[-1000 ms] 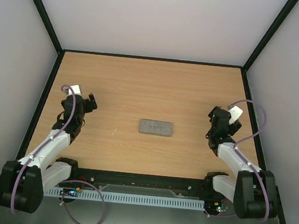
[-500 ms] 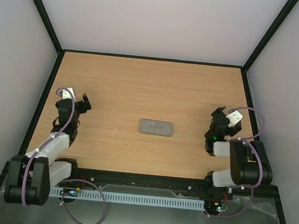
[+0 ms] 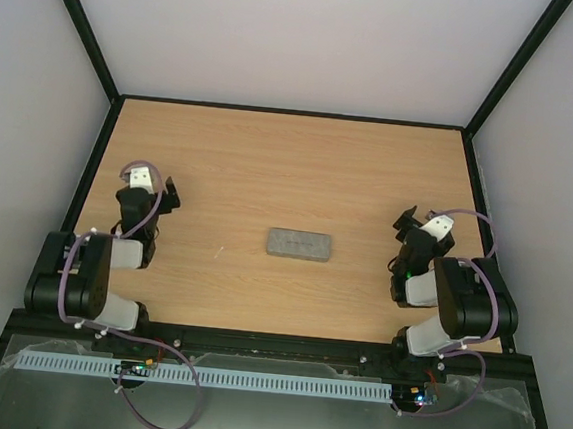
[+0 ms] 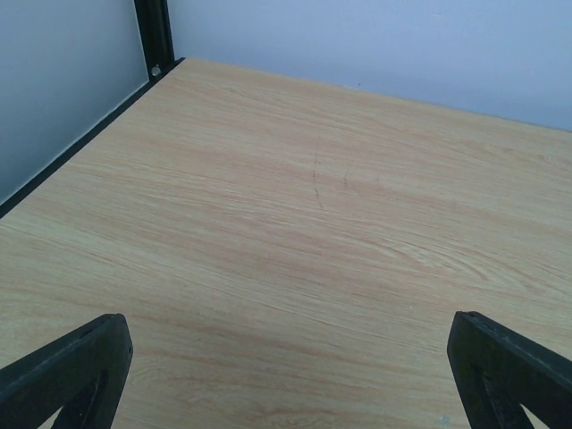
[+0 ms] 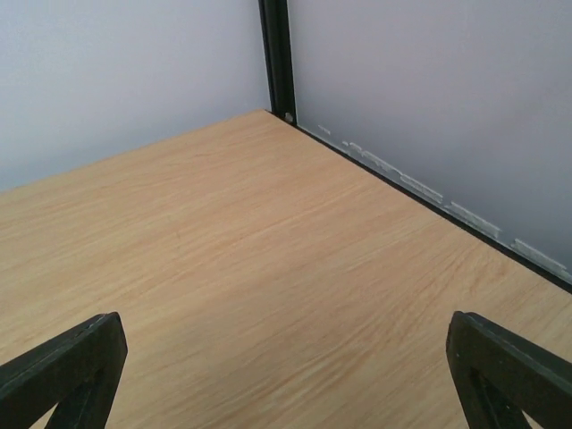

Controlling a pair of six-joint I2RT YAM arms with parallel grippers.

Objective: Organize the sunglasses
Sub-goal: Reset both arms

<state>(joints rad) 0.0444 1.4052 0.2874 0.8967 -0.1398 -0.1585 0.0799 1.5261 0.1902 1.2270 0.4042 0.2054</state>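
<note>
Light wooden table [image 3: 291, 165] inside three pale walls edged with black frame bars. Carries one grey rectangular case [image 3: 299, 244], lying flat near the middle, long side running left to right. Two arms, one on each side, folded low over their bases at the near edge, each trailing one purple cable. Left gripper [image 3: 168, 196] well apart from the case, off to its left, above bare wood. Seen from the wrist, two dark fingers [image 4: 76, 366] spread to opposite lower corners, wide open, nothing between them. Right gripper [image 3: 406, 223] well apart from the case on the other side, likewise spread wide, two fingers [image 5: 500, 362] at the lower corners, holding nothing. Sunglasses seen in none of the three views; whereabouts cannot be told.
</note>
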